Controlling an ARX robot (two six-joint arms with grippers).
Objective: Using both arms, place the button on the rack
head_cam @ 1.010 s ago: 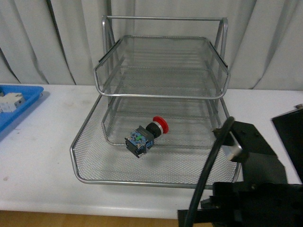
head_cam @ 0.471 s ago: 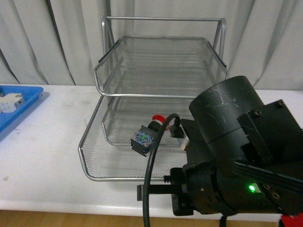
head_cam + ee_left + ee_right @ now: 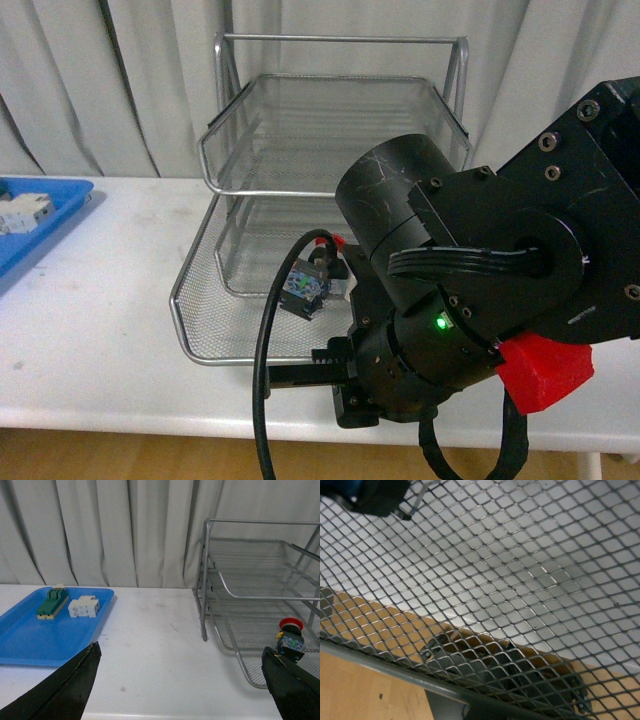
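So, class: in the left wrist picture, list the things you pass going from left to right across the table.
Green block → white part, both on the blue tray → wire rack → red-capped button in the rack's middle tray.

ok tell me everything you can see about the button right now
The button is a small push-button switch with a round red mushroom cap, a black collar and a dark blue-green blocky body with coloured marks on its end face. It looks like plastic. It lies on the mesh floor of the pulled-out middle tray of the silver wire rack. In the front view it is tipped on its side, cap toward the back, half hidden behind the right arm. Nothing can be seen gripping it.
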